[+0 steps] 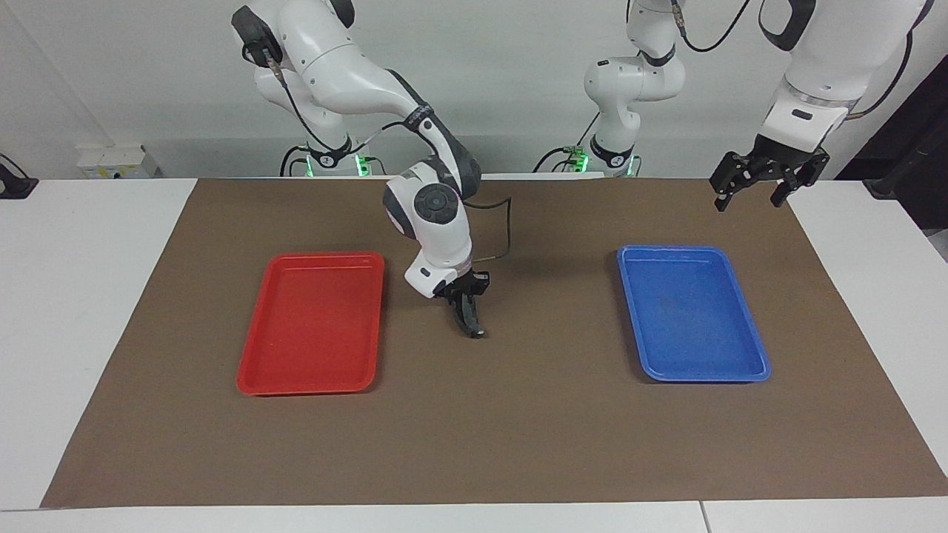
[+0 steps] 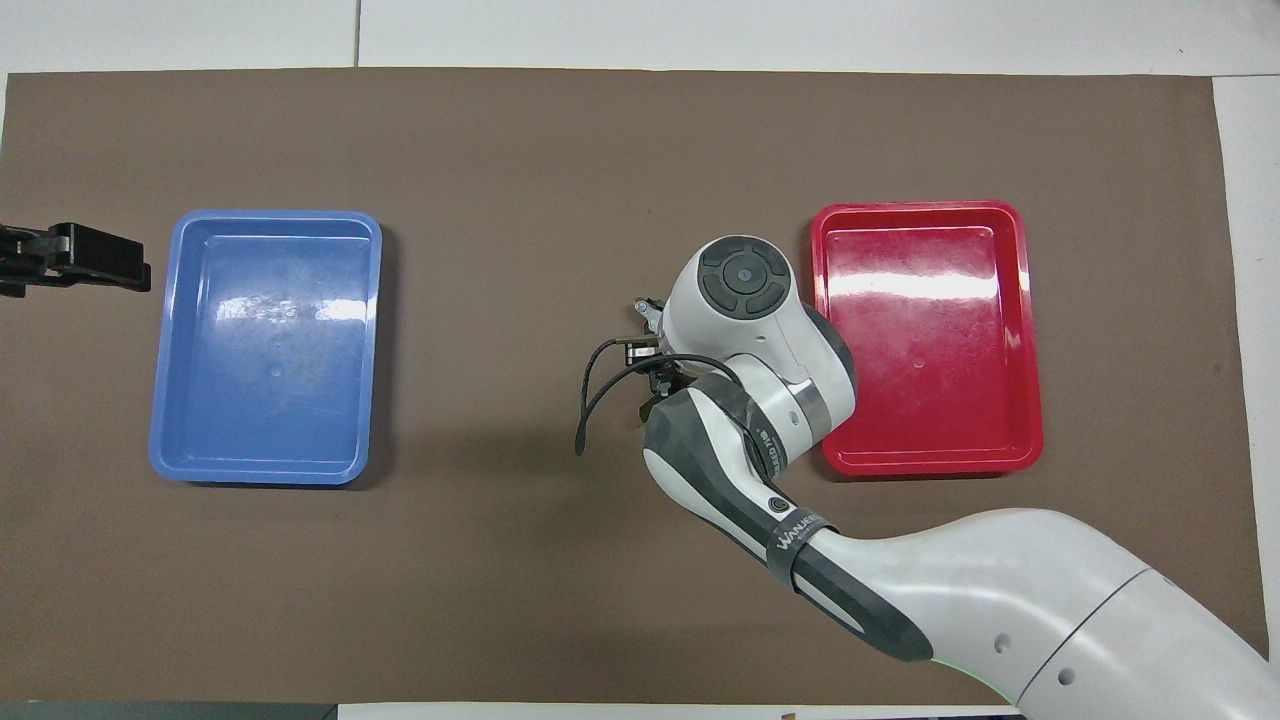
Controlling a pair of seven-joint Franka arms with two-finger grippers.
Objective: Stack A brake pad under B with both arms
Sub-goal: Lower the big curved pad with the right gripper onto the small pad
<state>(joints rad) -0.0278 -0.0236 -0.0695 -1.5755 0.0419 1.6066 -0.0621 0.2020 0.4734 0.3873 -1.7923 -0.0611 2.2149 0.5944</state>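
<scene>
My right gripper [image 1: 464,296] is low over the middle of the mat, between the two trays. It is shut on B, the black crescent pad [image 1: 472,322], which hangs nearly on end below the fingers. The pad's pale-spotted tip is down at the mat. In the overhead view the right wrist [image 2: 745,300] covers the gripper and the pad. The short grey A pad shows in neither view. My left gripper [image 1: 766,181] is open and empty, raised over the mat's edge at the left arm's end. It also shows in the overhead view [image 2: 80,262].
An empty red tray [image 1: 315,326] lies toward the right arm's end and shows in the overhead view too [image 2: 925,330]. An empty blue tray [image 1: 689,311] lies toward the left arm's end, also in the overhead view [image 2: 270,350]. A brown mat [image 1: 518,429] covers the table.
</scene>
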